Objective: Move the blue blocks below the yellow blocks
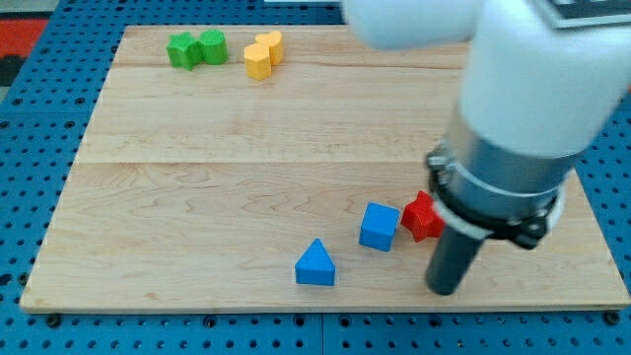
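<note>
A blue cube (379, 226) and a blue triangular block (315, 264) lie near the view's bottom, right of the middle. Two yellow blocks (262, 53) touch each other at the view's top, left of the middle. My tip (445, 289) stands on the board at the view's bottom right, to the right of and a little below the blue cube, apart from it. The arm's white and grey body hides the board's right side.
A red block (421, 216) sits between the blue cube and the rod, partly hidden by the arm. Two green blocks (195, 47) lie at the view's top left, beside the yellow ones. The wooden board (197, 177) rests on a blue pegboard.
</note>
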You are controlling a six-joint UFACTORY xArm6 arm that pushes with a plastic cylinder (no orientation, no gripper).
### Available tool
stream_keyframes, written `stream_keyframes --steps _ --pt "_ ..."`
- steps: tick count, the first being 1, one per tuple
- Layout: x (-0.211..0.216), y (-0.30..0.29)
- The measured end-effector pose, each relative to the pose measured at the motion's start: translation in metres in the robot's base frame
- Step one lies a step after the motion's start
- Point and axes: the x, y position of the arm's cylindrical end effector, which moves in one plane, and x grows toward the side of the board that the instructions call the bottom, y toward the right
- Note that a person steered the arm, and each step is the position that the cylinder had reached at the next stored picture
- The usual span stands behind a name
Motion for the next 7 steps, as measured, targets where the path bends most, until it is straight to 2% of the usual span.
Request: stream_keyframes --steps 1,3,4,5,6,7 --pt "-0.036 -0.021" --pt "-0.061 -0.160" --pt "-0.056 -0.112" --pt "0.002 -0.055" --pt "0.024 -0.091" --pt "-0.002 -0.134"
